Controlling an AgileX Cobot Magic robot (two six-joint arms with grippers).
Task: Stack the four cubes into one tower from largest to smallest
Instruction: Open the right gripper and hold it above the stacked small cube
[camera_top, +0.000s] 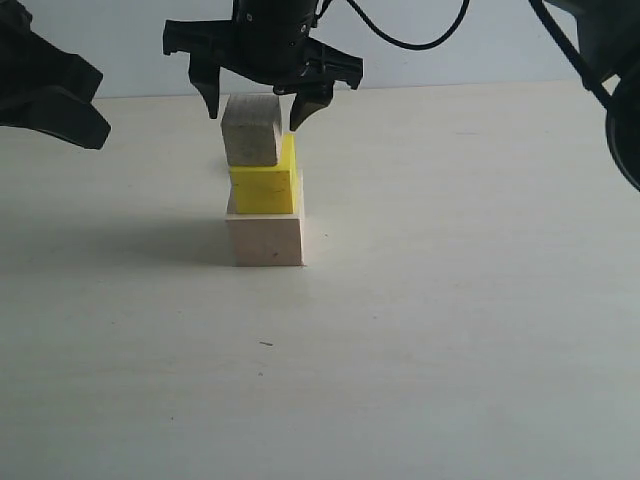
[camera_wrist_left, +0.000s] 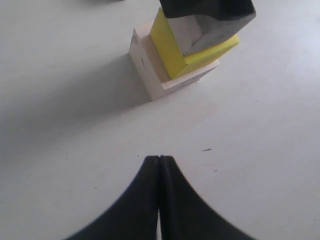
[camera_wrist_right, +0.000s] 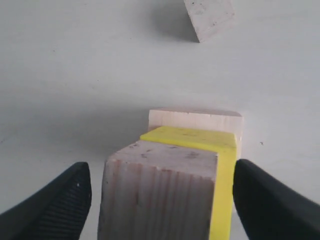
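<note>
Black left end effector (camera_wrist_left: 159, 170), jaws pressed together, hangs well apart from the tower (camera_top: 263, 190). Tower so far: largest cube (camera_top: 265, 240), yellow cube (camera_top: 263, 188), third cube (camera_top: 249, 130) on top, perhaps slightly off-centre. Around that top cube the right end effector (camera_top: 256, 115) straddles, jaws apart. Beyond the tower, on the counter (camera_top: 450, 350), lies the smallest cube (camera_wrist_right: 209, 19). Step, as I read it: third placement. Next: lift straight clear, fetch the smallest.

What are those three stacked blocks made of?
Top cube: bare wood, it seems; grain streaks and small pits show, matte. Bottom cube: pale and matte, probably raw wood too. Yellow cube: even, opaque colour hiding any grain; painted wood or plastic, I cannot tell.
</note>
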